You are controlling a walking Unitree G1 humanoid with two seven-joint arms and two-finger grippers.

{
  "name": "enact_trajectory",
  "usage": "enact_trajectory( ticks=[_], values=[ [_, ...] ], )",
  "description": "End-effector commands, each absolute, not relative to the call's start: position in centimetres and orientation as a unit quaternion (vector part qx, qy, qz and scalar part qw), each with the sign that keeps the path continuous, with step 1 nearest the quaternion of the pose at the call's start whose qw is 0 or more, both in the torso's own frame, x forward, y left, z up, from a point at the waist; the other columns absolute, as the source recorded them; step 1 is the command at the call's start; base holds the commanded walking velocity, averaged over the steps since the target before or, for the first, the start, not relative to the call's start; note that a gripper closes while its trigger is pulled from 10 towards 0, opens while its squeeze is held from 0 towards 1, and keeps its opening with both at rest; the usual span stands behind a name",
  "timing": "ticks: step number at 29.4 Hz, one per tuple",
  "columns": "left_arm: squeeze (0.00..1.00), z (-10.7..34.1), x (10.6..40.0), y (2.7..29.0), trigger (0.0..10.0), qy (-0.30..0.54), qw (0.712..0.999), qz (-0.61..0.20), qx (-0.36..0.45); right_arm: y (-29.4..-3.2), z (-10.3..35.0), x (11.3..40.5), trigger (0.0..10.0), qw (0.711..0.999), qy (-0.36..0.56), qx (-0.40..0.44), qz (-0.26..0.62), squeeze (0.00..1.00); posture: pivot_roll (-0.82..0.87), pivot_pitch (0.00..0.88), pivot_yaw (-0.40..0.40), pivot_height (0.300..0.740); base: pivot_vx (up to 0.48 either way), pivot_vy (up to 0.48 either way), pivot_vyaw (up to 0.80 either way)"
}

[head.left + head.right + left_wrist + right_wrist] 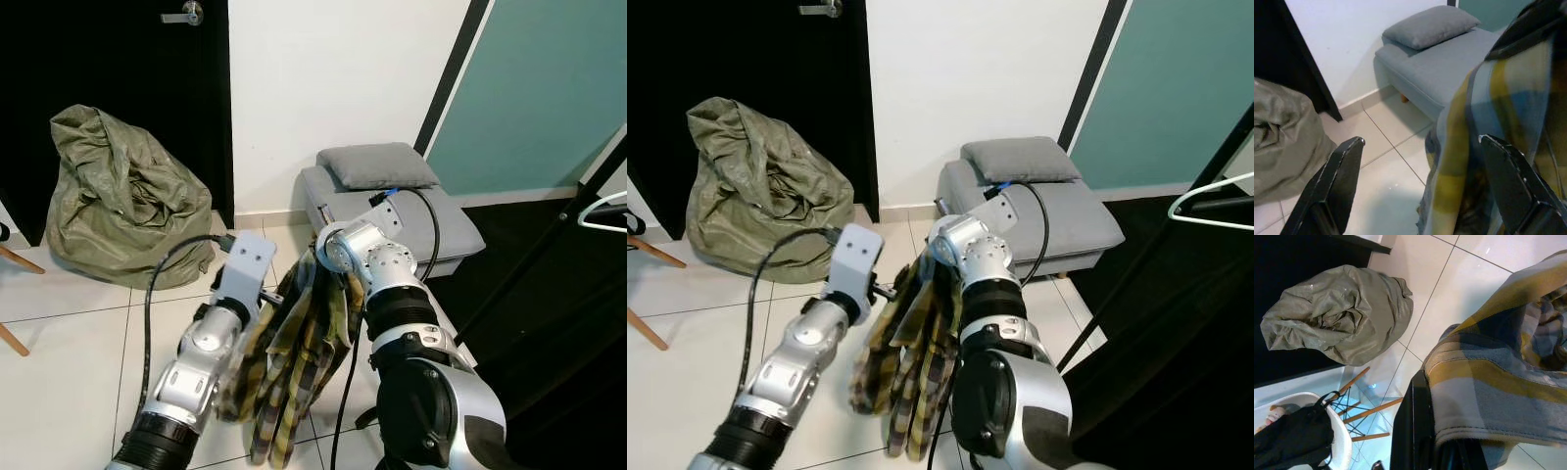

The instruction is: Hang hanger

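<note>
A yellow, blue and grey plaid shirt (299, 362) hangs in folds between my two arms, above the tiled floor. Its top is bunched at my right gripper (1442, 445), which is shut on the plaid shirt; one black finger (1410, 421) shows beside the fabric, the other is covered by it. My left gripper (1420, 142) is open just left of the shirt, its fingers (277, 294) pointing at the cloth, which hangs partly into the gap. A white hanger (1205, 201) hangs on a black rack pole (529, 255) at the far right.
A grey padded bench (392, 211) with a cushion (377, 164) stands against the white wall ahead. An olive sack (122, 196) slumps by the black door (118, 59) at the left. A chair's wooden legs (15, 299) poke in at the far left.
</note>
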State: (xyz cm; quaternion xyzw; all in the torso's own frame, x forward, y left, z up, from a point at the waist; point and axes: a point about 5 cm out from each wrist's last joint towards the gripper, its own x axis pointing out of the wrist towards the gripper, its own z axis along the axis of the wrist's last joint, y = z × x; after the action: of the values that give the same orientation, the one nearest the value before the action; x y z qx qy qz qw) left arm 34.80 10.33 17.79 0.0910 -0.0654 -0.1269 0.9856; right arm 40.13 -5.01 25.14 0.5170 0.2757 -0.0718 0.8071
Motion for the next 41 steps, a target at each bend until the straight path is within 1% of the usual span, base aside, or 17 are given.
enact_trajectory(
  ticks=[1,3,5,14,16,19,21,23,25,26,27,30,33,36,39,40,41],
  values=[
    [0.0,16.4,34.4,8.7,10.0,-0.046,0.982,-0.173,0.053,-4.7,26.4,39.9,0.0,0.801,0.269,0.53,-0.064,0.0,-0.07,0.222,-0.095,0.74,0.0,0.0,0.0],
    [0.0,16.3,34.2,8.0,10.0,-0.044,0.978,-0.199,0.039,-4.6,26.4,39.8,0.0,0.8,0.271,0.532,-0.064,0.0,-0.07,0.222,-0.095,0.74,0.0,0.0,0.0],
    [0.0,16.3,34.0,7.5,10.0,-0.046,0.973,-0.218,0.061,-4.6,26.4,39.7,0.0,0.798,0.271,0.534,-0.067,0.0,-0.07,0.216,-0.092,0.74,0.0,0.0,0.0],
    [0.0,17.0,33.5,7.0,10.0,-0.053,0.965,-0.223,0.127,-4.6,26.6,40.1,0.0,0.797,0.262,0.538,-0.08,0.0,-0.07,0.211,-0.093,0.74,0.0,0.0,0.0],
    [0.0,16.5,33.9,7.6,10.0,-0.052,0.968,-0.185,0.162,-4.3,26.7,40.0,0.0,0.794,0.265,0.542,-0.079,0.0,-0.06,0.21,-0.096,0.74,0.0,0.0,0.0],
    [0.0,15.9,35.1,10.2,10.0,-0.06,0.975,-0.082,0.196,-3.4,27.4,39.6,0.0,0.787,0.272,0.549,-0.065,0.0,-0.07,0.212,-0.101,0.74,0.0,0.0,0.0],
    [0.0,15.9,35.1,10.2,10.0,-0.06,0.975,-0.082,0.196,-3.4,27.4,39.6,0.0,0.787,0.272,0.549,-0.065,0.0,-0.07,0.212,-0.101,0.74,0.0,0.0,0.0],
    [0.0,15.6,35.8,11.7,10.0,-0.065,0.974,-0.041,0.212,-3.1,27.8,39.4,0.0,0.785,0.276,0.551,-0.061,0.0,-0.07,0.214,-0.102,0.74,0.0,0.0,0.0],
    [0.0,15.6,35.8,11.7,10.0,-0.065,0.974,-0.041,0.212,-3.1,27.8,39.4,0.0,0.785,0.276,0.551,-0.061,0.0,-0.07,0.214,-0.102,0.74,0.0,0.0,0.0],
    [0.0,15.6,36.2,12.7,10.0,-0.069,0.972,-0.019,0.223,-3.1,27.9,39.3,0.0,0.784,0.278,0.552,-0.06,0.0,-0.08,0.213,-0.1,0.74,0.0,0.0,0.0],
    [0.0,15.6,36.2,12.7,10.0,-0.069,0.972,-0.019,0.223,-3.1,27.9,39.3,0.0,0.784,0.278,0.552,-0.06,0.0,-0.08,0.213,-0.1,0.74,0.0,0.0,0.0],
    [0.0,17.7,37.7,15.2,10.0,-0.086,0.964,0.003,0.25,-4.1,28.2,39.5,0.0,0.784,0.268,0.556,-0.069,0.0,-0.07,0.211,-0.093,0.74,0.0,0.0,0.0],
    [0.0,18.8,38.3,15.9,10.0,-0.098,0.96,0.007,0.261,-4.6,28.1,39.7,0.0,0.783,0.263,0.558,-0.077,0.0,-0.07,0.21,-0.093,0.74,0.0,0.0,0.0],
    [0.0,19.9,38.8,16.0,10.0,-0.115,0.96,-0.01,0.257,-5.0,27.8,39.9,0.0,0.778,0.262,0.564,-0.089,0.0,-0.07,0.211,-0.092,0.74,0.0,0.0,0.0],
    [0.0,21.3,38.9,14.8,10.0,-0.129,0.976,-0.074,0.16,-5.3,27.5,40.1,0.0,0.776,0.257,0.567,-0.1,0.0,-0.07,0.211,-0.082,0.74,0.0,0.0,0.0],
    [0.0,21.3,38.9,14.8,10.0,-0.129,0.976,-0.074,0.16,-5.3,27.5,40.1,0.0,0.776,0.257,0.567,-0.1,0.0,-0.07,0.211,-0.082,0.74,0.0,0.0,0.0],
    [0.0,21.4,38.7,13.7,10.0,-0.121,0.977,-0.132,0.114,-5.4,27.1,40.4,0.0,0.777,0.252,0.567,-0.11,0.0,-0.08,0.212,-0.084,0.74,0.0,0.0,0.0]
  ],
)
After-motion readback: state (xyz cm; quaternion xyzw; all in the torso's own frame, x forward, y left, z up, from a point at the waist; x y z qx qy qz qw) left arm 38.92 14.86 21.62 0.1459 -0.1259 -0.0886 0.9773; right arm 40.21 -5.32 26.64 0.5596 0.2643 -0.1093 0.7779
